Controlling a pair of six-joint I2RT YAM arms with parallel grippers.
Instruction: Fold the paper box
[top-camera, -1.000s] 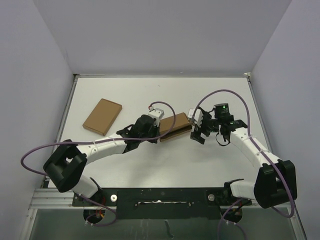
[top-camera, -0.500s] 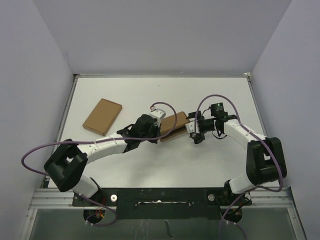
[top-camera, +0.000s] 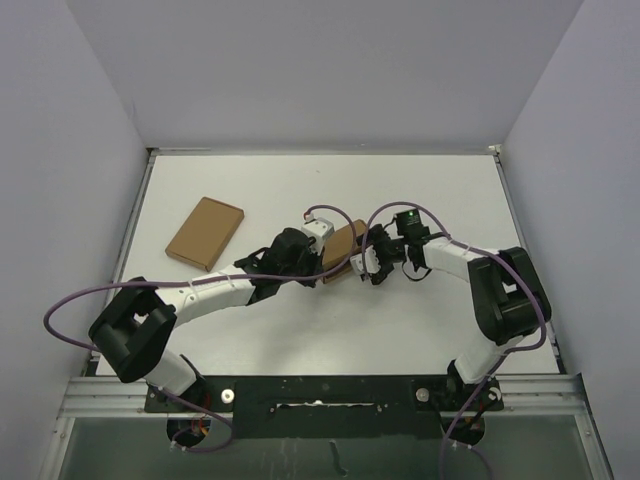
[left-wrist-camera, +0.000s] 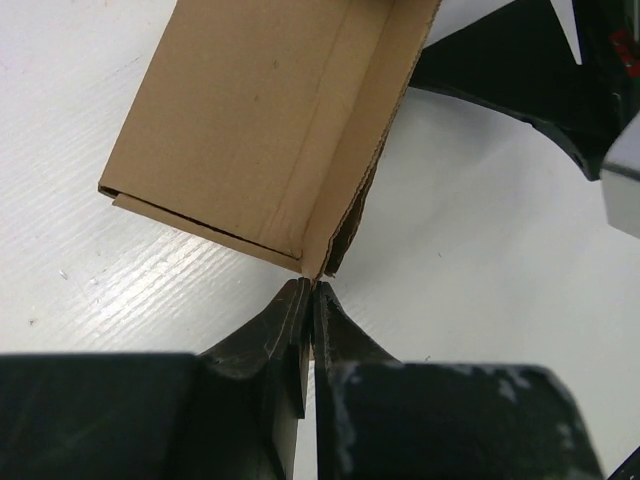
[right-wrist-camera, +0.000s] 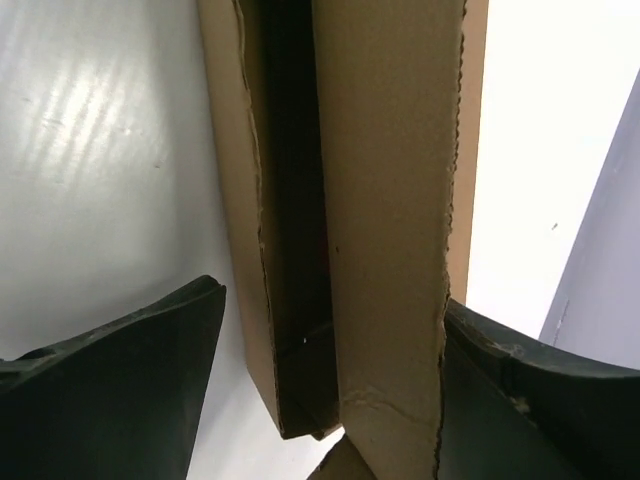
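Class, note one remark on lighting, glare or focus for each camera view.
Top external: even, soft light, faint shadows on the table. Left wrist: paper box sharp, left gripper dark and soft-edged. Right wrist: glare on the table upper left, box interior in deep shadow, right gripper blurred.

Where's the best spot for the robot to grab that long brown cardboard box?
Probably across the narrow open end of the brown cardboard box, coming from the right. There its long folded walls stand close together, so the open right hand already fits around them. The shut left hand sits at the other end.
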